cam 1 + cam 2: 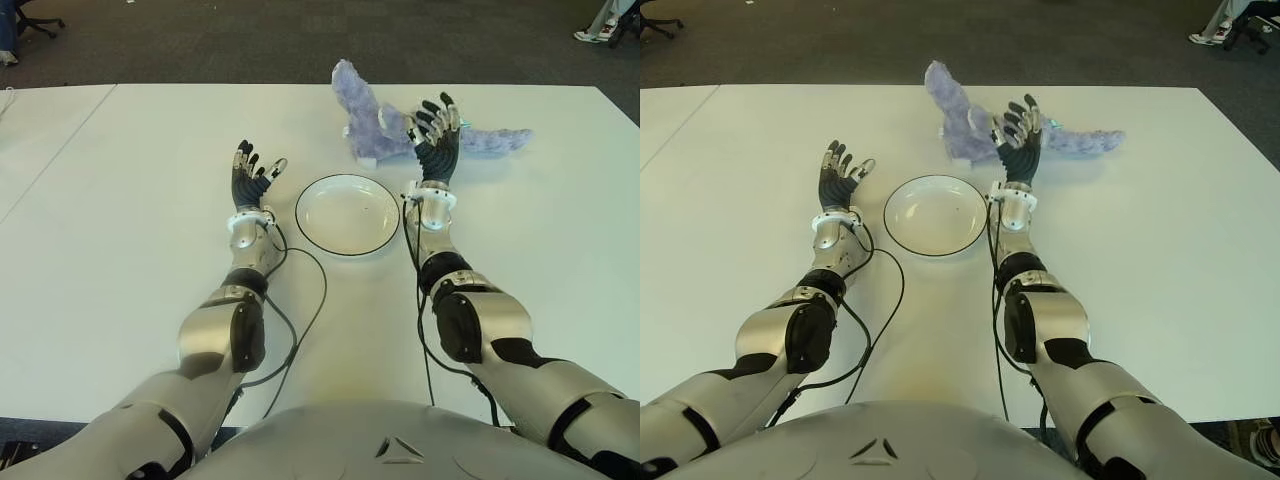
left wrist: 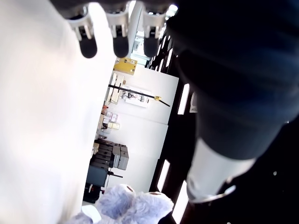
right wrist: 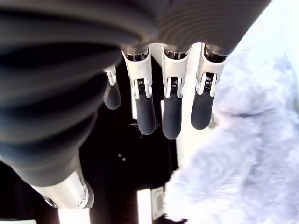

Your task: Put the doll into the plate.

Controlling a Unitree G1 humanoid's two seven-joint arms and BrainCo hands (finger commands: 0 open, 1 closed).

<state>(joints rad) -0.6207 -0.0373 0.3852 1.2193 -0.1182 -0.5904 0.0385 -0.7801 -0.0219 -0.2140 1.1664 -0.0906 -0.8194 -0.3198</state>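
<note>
The purple plush doll (image 1: pixel 375 120) lies on the white desk (image 1: pixel 120 200), just behind the empty white plate (image 1: pixel 348 214) and a little toward the robot's right. The right hand (image 1: pixel 435 135) stands in front of the doll with its fingers (image 3: pixel 172 116) spread and holding nothing; I cannot tell if it already touches the fur. The left hand (image 1: pixel 252 178) shows to the left of the plate, also with open fingers. I think the step now is the reach and the grasp. To do it well, the right hand should go forward over the thick body part, close around it firmly and not only on the thin limb, then lift before moving to the plate.
</note>
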